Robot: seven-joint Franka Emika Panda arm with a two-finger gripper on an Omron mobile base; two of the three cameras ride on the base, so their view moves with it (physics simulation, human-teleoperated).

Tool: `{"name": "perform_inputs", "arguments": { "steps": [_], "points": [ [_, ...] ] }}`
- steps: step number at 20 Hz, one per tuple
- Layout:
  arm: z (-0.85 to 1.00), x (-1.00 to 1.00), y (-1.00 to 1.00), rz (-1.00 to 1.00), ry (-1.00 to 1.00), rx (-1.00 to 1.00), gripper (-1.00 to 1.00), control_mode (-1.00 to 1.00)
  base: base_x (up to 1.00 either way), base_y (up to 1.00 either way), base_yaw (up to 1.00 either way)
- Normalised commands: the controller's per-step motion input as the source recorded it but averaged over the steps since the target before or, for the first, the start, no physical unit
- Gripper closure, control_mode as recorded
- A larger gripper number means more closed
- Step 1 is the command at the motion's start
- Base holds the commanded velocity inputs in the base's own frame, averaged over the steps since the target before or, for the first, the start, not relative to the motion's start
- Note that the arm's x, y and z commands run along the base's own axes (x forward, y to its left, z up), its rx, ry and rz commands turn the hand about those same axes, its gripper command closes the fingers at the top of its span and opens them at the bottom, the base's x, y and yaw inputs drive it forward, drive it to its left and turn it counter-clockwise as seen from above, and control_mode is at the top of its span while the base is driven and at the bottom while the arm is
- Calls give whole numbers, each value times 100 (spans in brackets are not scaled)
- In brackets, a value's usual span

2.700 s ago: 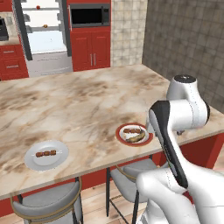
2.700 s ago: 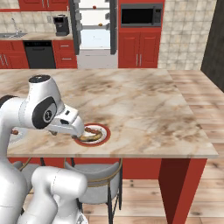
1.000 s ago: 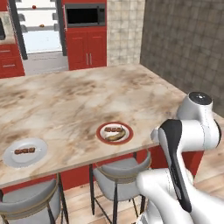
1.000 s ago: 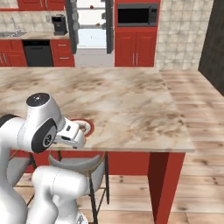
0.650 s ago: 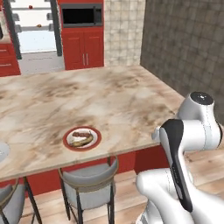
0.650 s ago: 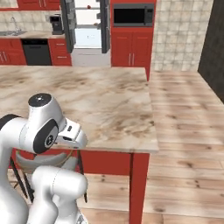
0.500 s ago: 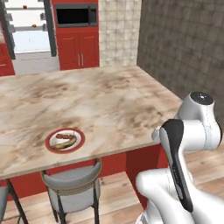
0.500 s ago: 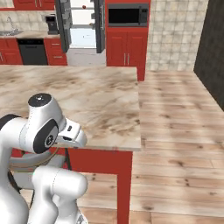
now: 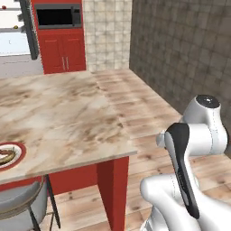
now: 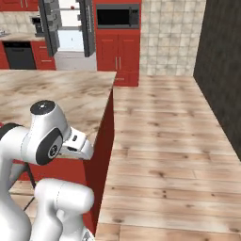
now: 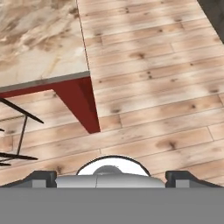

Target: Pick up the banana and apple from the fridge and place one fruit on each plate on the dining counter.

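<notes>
Wooden plank flooring (image 10: pixel 160 141) stretches across a rendered kitchen with red cabinets (image 9: pixel 63 56) and a built-in microwave (image 10: pixel 117 16) on the far wall. Beside that microwave, in the right base view, the fridge (image 10: pixel 70 28) stands with its dark grey doors swung open, pale shelves showing inside. A small red dot on an upper shelf may be the apple, but it is too small to tell; the banana is on a plate on the counter.

Closer in, the dining counter (image 9: pixel 67 122) with its beige-and-brown marbled top and red base reaches in from the left of the left base view. At that view's left edge, a plate (image 9: pixel 9 155) with a wide red rim lies on the counter near its front edge, holding the banana and a skewer of brown meat pieces. A grey stool (image 9: pixel 20 205) sits tucked under the counter just below the plate.

From the hand camera, the gripper (image 11: pixel 111 178) looks down at the counter's corner and the bare floor. Its two dark fingertips (image 11: pixel 41 177) stand far apart, spread wide, with nothing between them.
</notes>
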Motion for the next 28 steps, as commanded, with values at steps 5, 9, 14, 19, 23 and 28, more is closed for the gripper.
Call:
{"name": "perform_inputs", "arguments": {
  "steps": [5, 9, 14, 19, 23, 28],
  "points": [
    [0, 0, 0, 0, 0, 0, -100, 100, 9, -100, 9],
    [0, 0, 0, 0, 0, 0, -100, 100, 69, -100, 15],
    [0, 0, 0, 0, 0, 0, -100, 100, 95, -100, 16],
    [0, 0, 0, 0, 0, 0, -100, 100, 100, -79, 8],
    [0, 0, 0, 0, 0, 0, -100, 100, 100, -25, 6],
    [0, 0, 0, 0, 0, 0, -100, 100, 100, -1, 5]
  ]
}}
